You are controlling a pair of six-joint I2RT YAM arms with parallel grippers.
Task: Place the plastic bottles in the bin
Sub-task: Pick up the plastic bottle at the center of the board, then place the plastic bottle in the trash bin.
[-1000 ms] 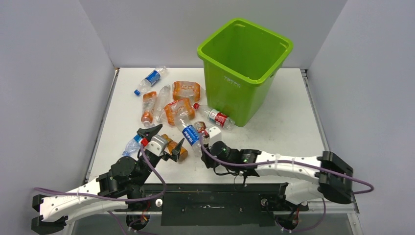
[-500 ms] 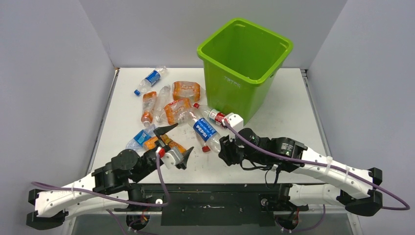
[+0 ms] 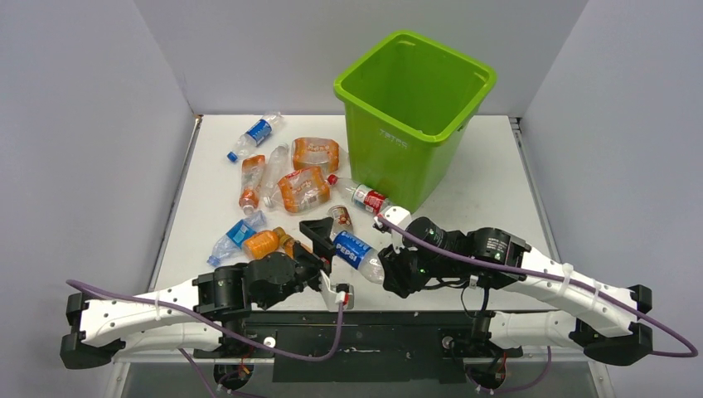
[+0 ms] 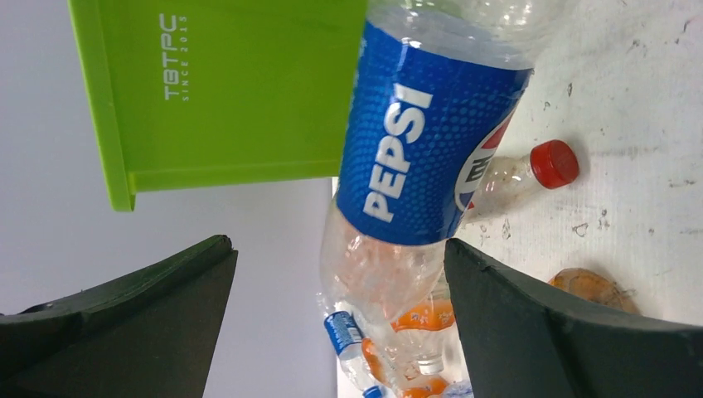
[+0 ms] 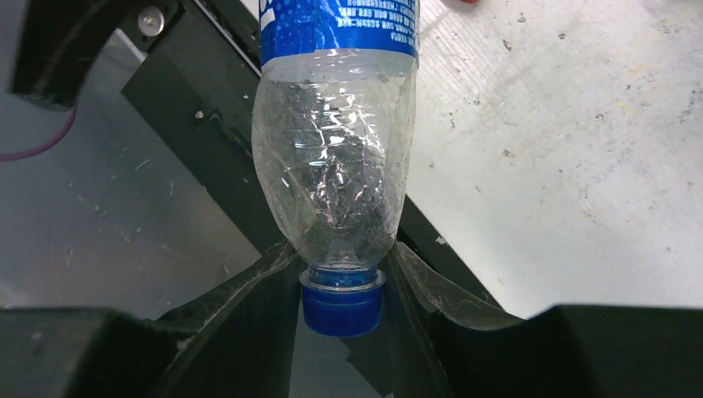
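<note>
A clear Pepsi bottle point(image 3: 356, 253) with a blue label hangs above the table's near edge. My right gripper point(image 3: 388, 269) is shut on its blue-capped neck point(image 5: 341, 303). My left gripper point(image 3: 329, 259) is open, and the bottle's bottom end point(image 4: 390, 265) lies between its jaws, well apart from the finger on the left of that view. The lime-green bin point(image 3: 398, 157) stands at the back, empty as far as I see. More plastic bottles lie left of it: orange ones point(image 3: 303, 189), a blue-labelled one point(image 3: 254, 134) and a red-capped one point(image 3: 361, 198).
An orange bottle point(image 3: 265, 243) and a crushed blue-labelled one point(image 3: 231, 241) lie just left of my left gripper. Grey walls close in the table on three sides. The black frame rail point(image 3: 373, 332) runs along the near edge under the held bottle.
My right gripper lifted the Pepsi bottle out of the pile and drew it toward the near edge. My left arm swung right, bringing its open jaws around the bottle's bottom end.
</note>
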